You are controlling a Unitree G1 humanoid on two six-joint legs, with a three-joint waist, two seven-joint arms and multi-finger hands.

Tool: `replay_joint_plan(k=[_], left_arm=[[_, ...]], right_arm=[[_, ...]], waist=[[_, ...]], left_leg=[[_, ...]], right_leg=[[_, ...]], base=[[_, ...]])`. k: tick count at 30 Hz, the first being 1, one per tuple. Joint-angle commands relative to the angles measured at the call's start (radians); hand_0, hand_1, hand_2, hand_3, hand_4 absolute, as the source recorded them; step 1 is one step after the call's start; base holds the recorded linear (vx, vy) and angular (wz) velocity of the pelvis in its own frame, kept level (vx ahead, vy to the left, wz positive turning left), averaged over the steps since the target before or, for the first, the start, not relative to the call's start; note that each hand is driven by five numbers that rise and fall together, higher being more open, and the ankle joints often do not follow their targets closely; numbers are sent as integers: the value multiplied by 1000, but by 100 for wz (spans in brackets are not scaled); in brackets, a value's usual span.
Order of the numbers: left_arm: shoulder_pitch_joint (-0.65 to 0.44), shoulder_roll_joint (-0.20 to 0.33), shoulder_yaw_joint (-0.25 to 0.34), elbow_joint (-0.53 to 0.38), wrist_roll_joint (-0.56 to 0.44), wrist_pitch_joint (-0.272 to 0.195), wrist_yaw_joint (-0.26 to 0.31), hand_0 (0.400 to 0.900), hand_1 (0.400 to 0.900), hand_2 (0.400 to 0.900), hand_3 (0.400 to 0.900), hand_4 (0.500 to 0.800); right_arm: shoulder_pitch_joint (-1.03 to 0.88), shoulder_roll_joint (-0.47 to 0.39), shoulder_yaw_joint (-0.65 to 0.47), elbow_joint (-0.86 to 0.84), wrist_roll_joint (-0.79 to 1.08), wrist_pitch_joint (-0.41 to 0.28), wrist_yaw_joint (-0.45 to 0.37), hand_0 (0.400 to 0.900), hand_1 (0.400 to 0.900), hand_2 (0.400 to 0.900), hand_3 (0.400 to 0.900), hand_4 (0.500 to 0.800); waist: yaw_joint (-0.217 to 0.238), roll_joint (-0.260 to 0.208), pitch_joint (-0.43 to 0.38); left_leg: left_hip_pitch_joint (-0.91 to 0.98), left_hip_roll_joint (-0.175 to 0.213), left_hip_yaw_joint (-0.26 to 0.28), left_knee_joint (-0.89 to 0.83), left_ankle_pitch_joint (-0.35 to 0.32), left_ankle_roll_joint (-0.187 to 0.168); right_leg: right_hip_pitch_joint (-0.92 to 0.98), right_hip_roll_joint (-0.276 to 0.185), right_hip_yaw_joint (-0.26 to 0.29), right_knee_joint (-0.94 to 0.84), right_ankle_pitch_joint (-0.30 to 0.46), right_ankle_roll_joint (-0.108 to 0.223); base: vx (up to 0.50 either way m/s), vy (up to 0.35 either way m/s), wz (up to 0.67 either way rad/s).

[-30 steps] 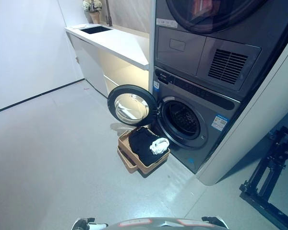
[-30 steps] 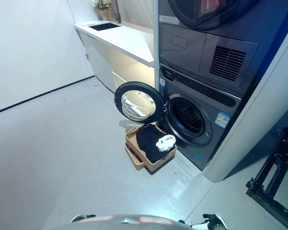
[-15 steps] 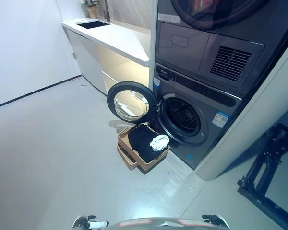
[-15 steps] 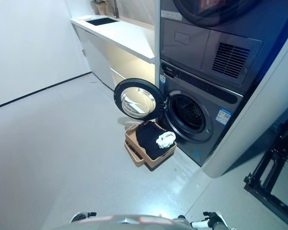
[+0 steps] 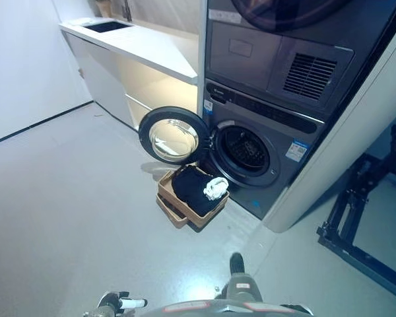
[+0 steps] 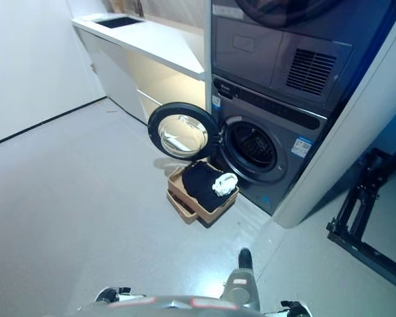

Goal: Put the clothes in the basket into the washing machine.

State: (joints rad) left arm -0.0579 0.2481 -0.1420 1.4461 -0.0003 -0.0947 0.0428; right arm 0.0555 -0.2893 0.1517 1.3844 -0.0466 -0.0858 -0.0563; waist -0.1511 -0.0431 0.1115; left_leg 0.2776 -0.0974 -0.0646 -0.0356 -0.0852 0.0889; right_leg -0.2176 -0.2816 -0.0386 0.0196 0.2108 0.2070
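closing in on the basket [image 5: 185, 210]

i'd stop short of the open washer door [image 5: 173, 136], then reach centre-frame for the white cloth [image 5: 215, 188] on the black garment [image 5: 193, 188]; my hands are both open and empty.

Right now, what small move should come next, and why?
Probably a step closer to the basket. It sits on the floor across open floor from the robot, just below the washer's open door, with dark clothes and a white item inside. No hand is anywhere near it, so nothing can be picked up yet.
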Motion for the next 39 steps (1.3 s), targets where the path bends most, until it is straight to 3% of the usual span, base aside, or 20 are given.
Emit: replay_joint_plan(k=[1,7,9,11,12,14,20,23,25,27,28,31,33,35,36,37,39], left_arm=[[-38,63,22,-33,-19,-49,18,900,900,900,900,800],[-28,62,31,-50,-33,-45,23,900,900,900,900,800],[-32,63,28,-56,-37,-41,27,900,900,900,900,800],[-37,61,23,-54,-47,-42,35,900,900,900,900,800],[-42,56,21,-51,-56,-39,34,900,900,900,900,800],[-51,47,11,-46,-59,-36,36,900,900,900,900,800],[-80,41,-8,-47,-73,-30,51,900,900,900,900,800],[-87,49,-3,-51,-82,-27,54,900,900,900,900,800],[-88,52,3,-56,-93,-29,53,900,900,900,900,800],[-93,53,7,-68,-106,-25,52,900,900,900,900,800],[-98,53,5,-71,-113,-26,50,900,900,900,900,800],[-105,47,-3,-72,-117,-30,53,900,900,900,900,800],[-101,55,6,-66,-123,-31,59,900,900,900,900,800],[-98,59,11,-65,-128,-33,62,900,900,900,900,800],[-93,60,13,-62,-129,-37,63,900,900,900,900,800],[-93,60,13,-62,-129,-37,63,900,900,900,900,800],[-88,59,15,-65,-130,-40,62,900,900,900,900,800]], right_arm=[[-49,-18,-21,-11,25,-31,-27,900,900,900,900,800],[-37,-18,-17,-33,33,-35,-26,900,900,900,900,800],[-35,-21,-14,-33,38,-36,-27,900,900,900,900,800],[-46,-28,-2,-37,34,-38,-30,900,900,900,900,800],[-52,-33,0,-35,33,-39,-29,900,900,900,900,800],[-57,-46,3,-38,30,-39,-34,900,900,900,900,800],[-68,-80,13,-35,27,-43,-35,900,900,900,900,800],[-55,-92,10,-21,28,-44,-33,900,900,900,900,800],[-48,-101,13,-6,21,-42,-31,900,900,900,900,800],[-42,-111,12,4,15,-39,-33,900,900,900,900,800],[-44,-114,11,6,16,-38,-35,900,900,900,900,800],[-58,-120,10,0,29,-40,-44,900,900,900,900,800],[-72,-114,20,-15,36,-47,-47,900,900,900,900,800],[-80,-108,31,-14,35,-49,-48,900,900,900,900,800],[-83,-104,38,-14,32,-52,-50,900,900,900,900,800],[-83,-104,38,-15,32,-52,-50,900,900,900,900,800],[-83,-100,39,-14,30,-54,-52,900,900,900,900,800]], waist=[[-14,-48,-24],[-5,-71,-47],[-4,-61,-58],[-9,-51,-61],[-16,-34,-73],[-29,-16,-82],[-45,24,-100],[-44,33,-108],[-36,32,-108],[-20,23,-98],[-11,16,-89],[29,-17,-60],[58,-35,-47],[80,-31,-32],[90,-10,-26],[92,-12,-21],[105,10,-12]], left_leg=[[2,-7,-12,119,-163,-75],[22,4,-51,142,-206,-79],[37,37,-74,136,-219,-90],[68,71,-79,111,-220,-103],[79,99,-91,102,-212,-118],[76,141,-99,103,-196,-134],[39,222,-112,124,-48,-186],[8,253,-121,187,74,-205],[-19,236,-149,267,123,-199],[-112,221,-138,409,213,-194],[-148,216,-130,438,226,-185],[-290,148,-134,446,139,-151],[-363,126,-127,402,89,-139],[-397,124,-129,323,80,-145],[-439,143,-131,224,144,-160],[-431,142,-128,219,145,-160],[-466,164,-130,136,211,-169]], right_leg=[[-70,-6,70,-16,210,28],[-68,24,107,25,190,23],[-88,50,112,73,101,12],[-103,77,116,87,114,11],[-113,93,93,101,57,0],[-125,107,66,144,23,-11],[-155,167,32,210,-47,-47],[-127,207,30,223,-93,-81],[-96,234,39,219,-113,-103],[-46,249,40,206,-139,-134],[-22,252,44,200,-149,-144],[50,250,79,165,-165,-154],[81,261,111,164,-183,-157],[113,274,131,175,-206,-160],[140,296,143,174,-222,-161],[145,295,145,176,-225,-162],[172,313,160,181,-242,-163]], base=[[221,-128,23],[188,-129,20],[166,-161,26],[222,-245,32],[228,-239,43],[205,-219,39],[154,-238,13],[176,-262,1],[203,-250,-8],[170,-243,2],[126,-209,0],[163,-168,-29],[186,-117,-70],[195,-39,-66],[157,12,-41],[180,44,-39],[167,49,-31]])
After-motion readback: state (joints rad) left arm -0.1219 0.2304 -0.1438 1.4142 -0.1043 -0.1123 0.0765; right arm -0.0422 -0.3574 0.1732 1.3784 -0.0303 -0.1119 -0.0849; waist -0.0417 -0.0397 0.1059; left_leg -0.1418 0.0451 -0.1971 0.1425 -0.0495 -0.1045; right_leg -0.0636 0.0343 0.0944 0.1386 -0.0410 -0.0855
